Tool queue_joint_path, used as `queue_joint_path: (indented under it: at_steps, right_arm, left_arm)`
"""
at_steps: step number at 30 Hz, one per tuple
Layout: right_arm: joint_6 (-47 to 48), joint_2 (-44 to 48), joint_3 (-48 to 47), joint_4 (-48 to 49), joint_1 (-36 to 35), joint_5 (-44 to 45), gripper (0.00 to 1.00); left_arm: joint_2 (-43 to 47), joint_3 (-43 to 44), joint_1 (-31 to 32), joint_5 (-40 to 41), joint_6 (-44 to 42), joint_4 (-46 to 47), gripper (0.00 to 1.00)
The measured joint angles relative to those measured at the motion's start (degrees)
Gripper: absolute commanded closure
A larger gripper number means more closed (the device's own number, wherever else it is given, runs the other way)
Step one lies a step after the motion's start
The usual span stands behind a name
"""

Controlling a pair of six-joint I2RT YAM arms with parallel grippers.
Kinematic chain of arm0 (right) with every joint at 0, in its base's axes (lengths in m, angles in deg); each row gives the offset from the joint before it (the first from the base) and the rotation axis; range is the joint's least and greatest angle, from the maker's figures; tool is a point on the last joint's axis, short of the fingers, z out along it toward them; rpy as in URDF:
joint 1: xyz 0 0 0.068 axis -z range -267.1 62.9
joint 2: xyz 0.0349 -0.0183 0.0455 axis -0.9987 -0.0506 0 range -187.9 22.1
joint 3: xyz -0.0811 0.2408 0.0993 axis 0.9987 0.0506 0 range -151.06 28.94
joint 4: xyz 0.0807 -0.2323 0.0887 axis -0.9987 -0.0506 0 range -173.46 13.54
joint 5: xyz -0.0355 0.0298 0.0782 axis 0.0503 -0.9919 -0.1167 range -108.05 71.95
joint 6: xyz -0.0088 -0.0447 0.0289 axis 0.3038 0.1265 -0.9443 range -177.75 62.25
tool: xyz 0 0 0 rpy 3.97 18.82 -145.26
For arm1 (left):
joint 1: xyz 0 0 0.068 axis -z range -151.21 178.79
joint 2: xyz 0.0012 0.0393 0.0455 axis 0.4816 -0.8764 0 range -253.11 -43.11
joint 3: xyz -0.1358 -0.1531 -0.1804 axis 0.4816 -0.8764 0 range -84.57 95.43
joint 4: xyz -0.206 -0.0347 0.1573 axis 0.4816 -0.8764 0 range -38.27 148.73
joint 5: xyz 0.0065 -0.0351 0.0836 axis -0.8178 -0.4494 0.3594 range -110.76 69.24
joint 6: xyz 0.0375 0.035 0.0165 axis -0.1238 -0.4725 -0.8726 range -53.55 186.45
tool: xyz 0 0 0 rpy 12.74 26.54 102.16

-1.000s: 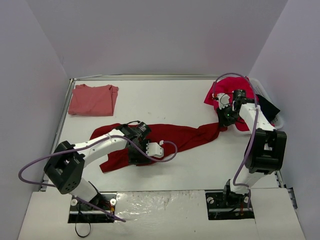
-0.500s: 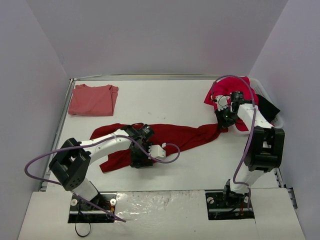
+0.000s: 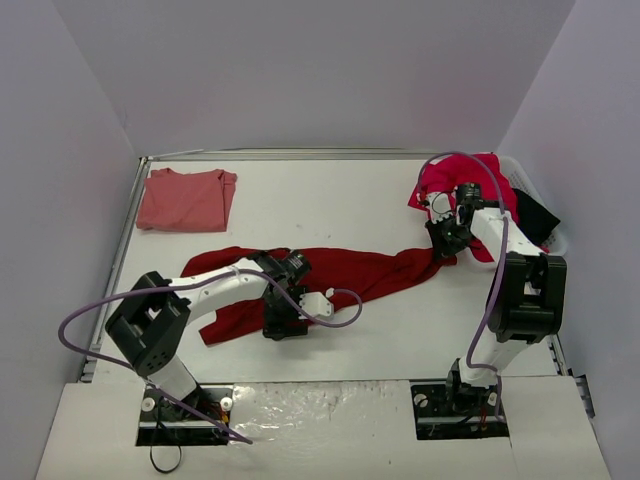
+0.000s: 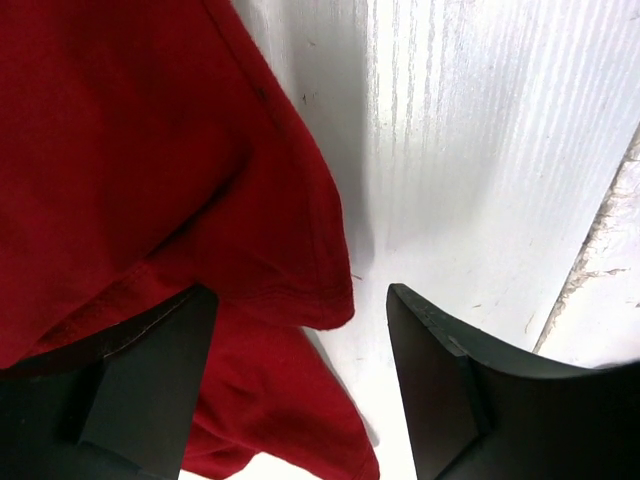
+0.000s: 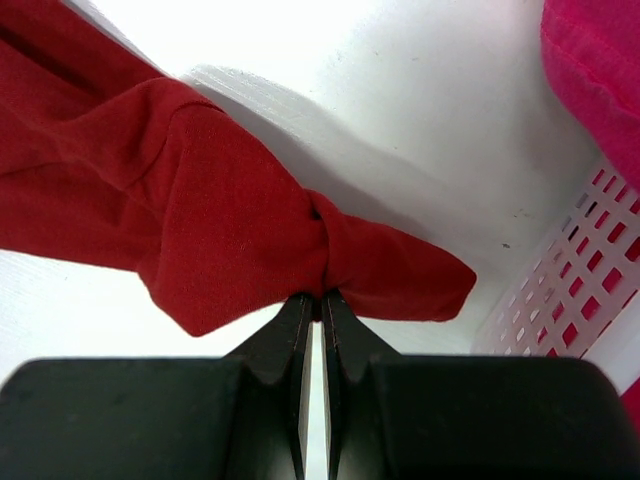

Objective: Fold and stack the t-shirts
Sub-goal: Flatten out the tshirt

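The dark crimson t-shirt (image 3: 345, 272) lies stretched and crumpled across the middle of the table. My right gripper (image 3: 441, 243) is shut on its bunched right end (image 5: 300, 250), beside the basket. My left gripper (image 3: 281, 322) is open low over the shirt's near left part; its hem corner (image 4: 300, 290) lies between the jaws, one finger over cloth, the other over bare table. The salmon-pink t-shirt (image 3: 186, 199) lies folded at the far left. The raspberry t-shirt (image 3: 462, 180) hangs over the basket, also at the right wrist view's top right (image 5: 600, 60).
The white plastic basket (image 3: 545, 225) stands at the far right, with a dark cloth (image 3: 535, 212) inside; its slotted wall (image 5: 580, 290) is close to my right gripper. Walls enclose the table at the back and both sides.
My left gripper has moved a little toward the near edge along the crimson shirt. My right gripper has shifted slightly left and toward the near edge, still pinching the shirt's end.
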Motion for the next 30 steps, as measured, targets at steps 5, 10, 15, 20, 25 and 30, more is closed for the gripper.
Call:
queue_joint_path:
  at_steps: [5,10,15,20,25,30]
  right_arm:
    - [0.0,-0.3,0.2,0.3,-0.2,0.7,1.0]
    - [0.0,-0.9,0.8,0.6,-0.2,1.3,1.0]
    - [0.0,-0.9,1.0,0.7,-0.2,1.5,1.0]
    - [0.0,-0.7,1.0,0.6,-0.2,1.4,1.0]
    - [0.0,1.6,-0.3,-1.8,-0.2,1.0,1.0]
    - [-0.2,4.8,-9.1,-4.2,-0.2,0.8,1.0]
  left_arm:
    - [-2.7,0.0,0.0,0.0,0.0,0.6,0.57]
    - [-4.0,0.0,0.0,0.3,0.5,1.3,0.98]
    - [-3.5,0.1,0.0,0.9,1.1,1.3,0.98]
    - [1.5,0.6,-0.6,2.6,1.4,0.1,0.98]
    - [9.4,5.3,-6.9,4.2,1.5,-2.4,0.98]
    - [14.8,10.5,-17.6,11.4,2.5,0.2,0.98]
